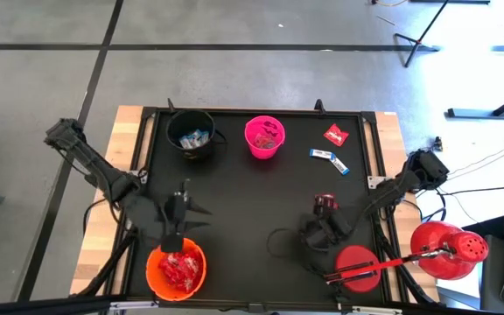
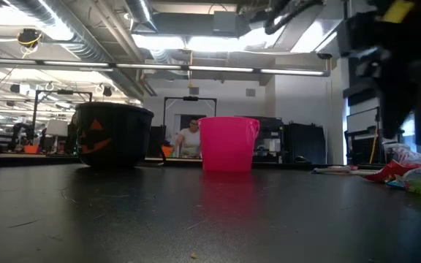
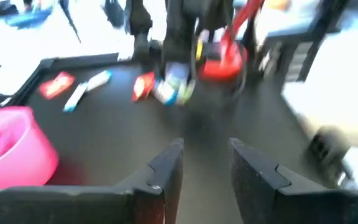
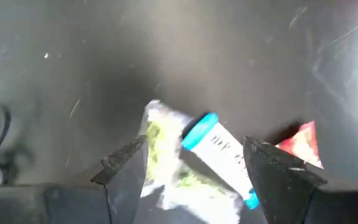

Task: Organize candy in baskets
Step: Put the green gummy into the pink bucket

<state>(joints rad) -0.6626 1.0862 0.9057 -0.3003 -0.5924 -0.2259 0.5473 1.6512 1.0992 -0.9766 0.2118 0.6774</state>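
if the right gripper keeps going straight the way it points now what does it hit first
Most likely the blue-and-white bar lying between the open fingers of the right gripper, with a greenish wrapper beside it. A red packet sits just outside one finger. Depth is unclear, but the candy looks close.

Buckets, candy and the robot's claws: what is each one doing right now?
Black bucket: upright, candy inside.
Pink bucket: upright, some candy inside.
Orange bucket: full of red candy.
Left gripper: above the orange bucket, jaws apart, empty.
Right gripper: jaws wide open around a blue-and-white bar.
Red packet: loose on the mat.
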